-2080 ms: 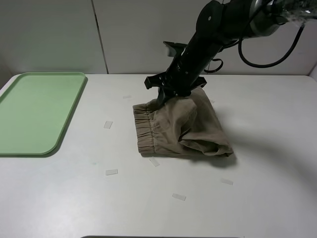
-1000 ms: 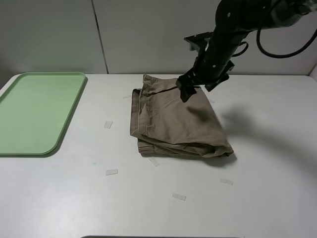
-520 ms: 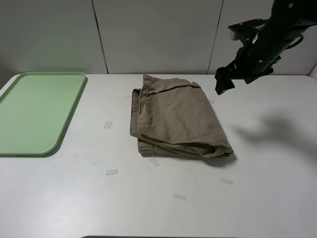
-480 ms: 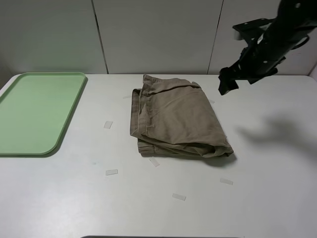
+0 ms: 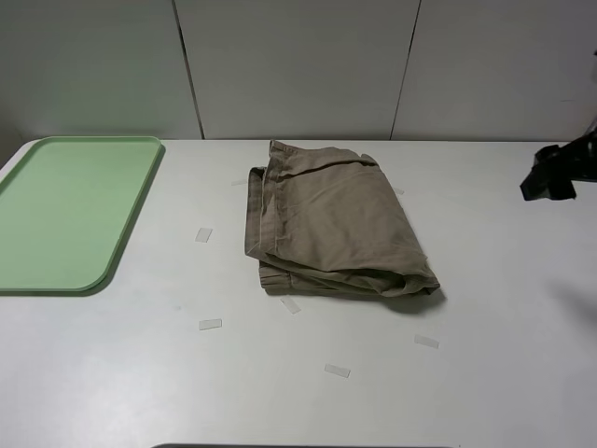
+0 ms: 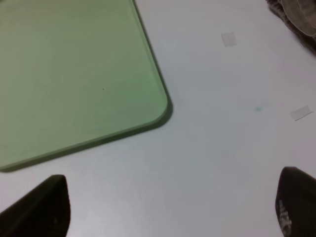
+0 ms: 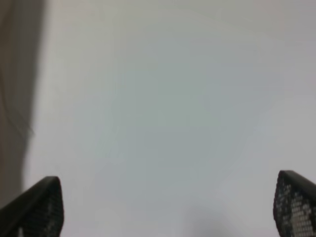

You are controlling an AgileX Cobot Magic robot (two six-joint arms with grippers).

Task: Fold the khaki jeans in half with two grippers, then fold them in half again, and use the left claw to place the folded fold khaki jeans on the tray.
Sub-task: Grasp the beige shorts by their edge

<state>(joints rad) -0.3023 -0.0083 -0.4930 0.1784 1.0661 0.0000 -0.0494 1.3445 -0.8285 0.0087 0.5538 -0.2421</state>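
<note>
Jaws on both arms stand wide apart, and I see nothing held between either pair. The left gripper (image 6: 170, 210) shows only its two dark fingertips (image 6: 42, 207) in its wrist view, hanging over the white table (image 6: 222, 148) just off a rounded corner of the mint-green tray (image 6: 74, 74). I cannot find this gripper in the high view. The right gripper (image 5: 555, 173) sits at the far right edge of the scene, above bare table and well apart from the garment. Its wrist view gives me two mesh-patterned fingertips (image 7: 296, 205) over plain white surface.

Between the two, the khaki shorts (image 5: 331, 229) lie folded in the middle of the table, flat, with the gathered waistband showing along the near left edge and a thicker roll of cloth at the near right corner. They are on the table, well to the right of the tray. Several small pale strips (image 5: 210, 324) lie scattered on the table around the shorts, one touching their near edge.
</note>
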